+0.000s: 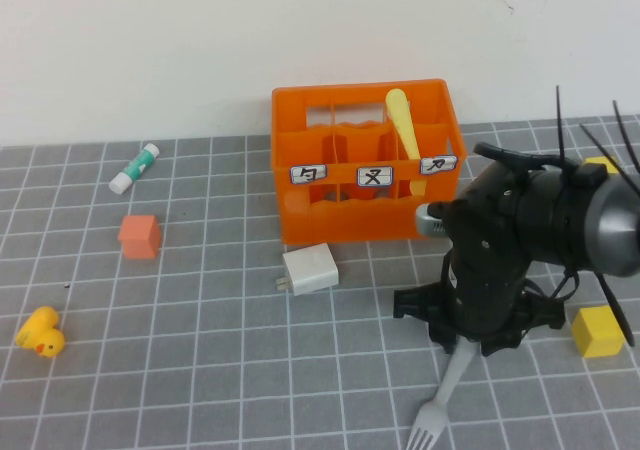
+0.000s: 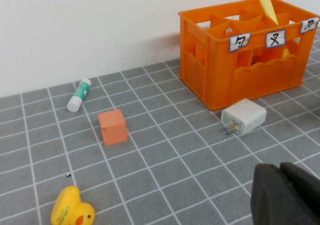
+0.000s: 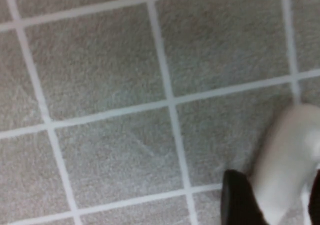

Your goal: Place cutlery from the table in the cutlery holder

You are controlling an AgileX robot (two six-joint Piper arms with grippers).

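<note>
The orange cutlery holder (image 1: 340,210) stands at the back of the gridded table (image 1: 220,370); it also shows in the left wrist view (image 2: 260,80). The pale yellow knife (image 1: 403,122) stands upright in its right compartment, also seen from the left wrist (image 2: 267,5). The grey fork (image 1: 436,415) lies on the table at the front right, tines toward me. My right gripper (image 1: 465,348) is down over its handle (image 3: 287,160), open, with a finger (image 3: 240,200) on each side. My left gripper (image 2: 282,185) is shut and empty, high over the table.
A white charger (image 1: 311,269) lies in front of the holder. An orange cube (image 1: 139,236), a green-and-white tube (image 1: 135,168) and a yellow duck (image 1: 40,332) are on the left. Yellow cubes (image 1: 597,331) sit beside the right arm.
</note>
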